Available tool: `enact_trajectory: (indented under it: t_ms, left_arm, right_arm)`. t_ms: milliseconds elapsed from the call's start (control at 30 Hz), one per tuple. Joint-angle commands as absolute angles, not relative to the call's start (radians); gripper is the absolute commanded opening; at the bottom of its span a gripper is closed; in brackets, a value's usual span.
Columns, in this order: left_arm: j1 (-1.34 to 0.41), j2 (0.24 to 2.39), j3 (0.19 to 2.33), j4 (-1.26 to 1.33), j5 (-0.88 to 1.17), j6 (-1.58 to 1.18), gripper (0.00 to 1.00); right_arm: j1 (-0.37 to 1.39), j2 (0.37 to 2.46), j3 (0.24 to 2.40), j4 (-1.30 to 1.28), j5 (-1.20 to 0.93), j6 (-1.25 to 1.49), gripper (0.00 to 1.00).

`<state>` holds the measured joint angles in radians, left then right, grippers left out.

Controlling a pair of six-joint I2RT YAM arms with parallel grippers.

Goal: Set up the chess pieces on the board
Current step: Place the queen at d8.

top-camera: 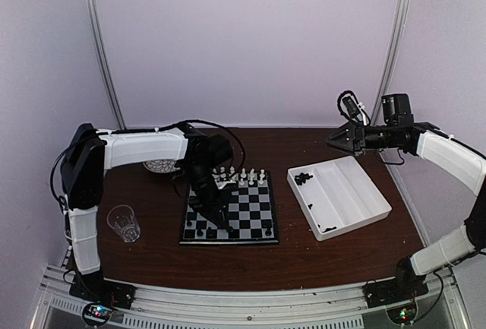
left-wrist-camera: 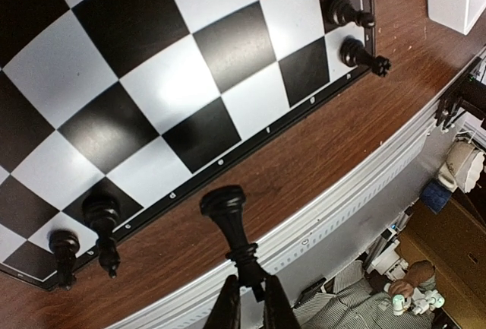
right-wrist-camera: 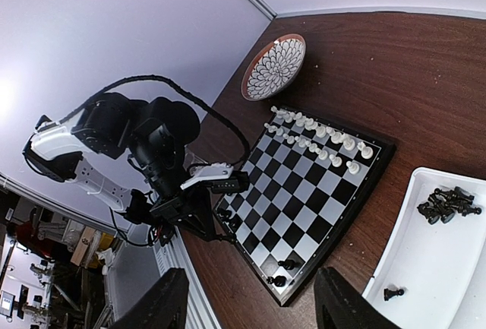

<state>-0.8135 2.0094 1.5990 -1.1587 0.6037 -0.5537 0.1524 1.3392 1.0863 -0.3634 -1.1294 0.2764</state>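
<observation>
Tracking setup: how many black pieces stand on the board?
5. Three black pieces at the board's near-left corner, two near-right. A sixth black piece is in the left pincer; its arm may hide more.

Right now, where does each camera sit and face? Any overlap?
Top external: above and behind the arm bases, looking down at the table; both arms show, left gripper over the board, right gripper raised by the tray.
Left wrist: looking down at the board's lettered edge; its fingers pinch a black piece.
Right wrist: held high, looking across the board at the left arm; its open fingers frame the bottom.
Shared: the board in all three; the tray too.
</observation>
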Motion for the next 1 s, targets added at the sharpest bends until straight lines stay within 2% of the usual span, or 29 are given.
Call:
enact_trajectory:
  t_ms: [0, 567, 733, 967]
  left_arm:
    - [-0.815, 2.044, 1.621, -1.114, 0.624, -0.554, 0.0]
    - [-0.815, 2.106, 1.642, -1.097, 0.651, -0.546, 0.0]
    - [-0.814, 2.101, 1.643, -1.097, 0.645, -0.546, 0.13]
    - [-0.815, 2.102, 1.643, -1.097, 0.637, -0.545, 0.18]
  right_arm:
    - [0.153, 1.33, 1.075, -0.335, -1.145, 0.282, 0.6]
    - [0.153, 1.312, 1.075, -0.354, -1.139, 0.27, 0.6]
    - [0.153, 1.308, 1.075, -0.357, -1.137, 0.267, 0.6]
    - [0.153, 1.306, 1.077, -0.362, -1.135, 0.265, 0.6]
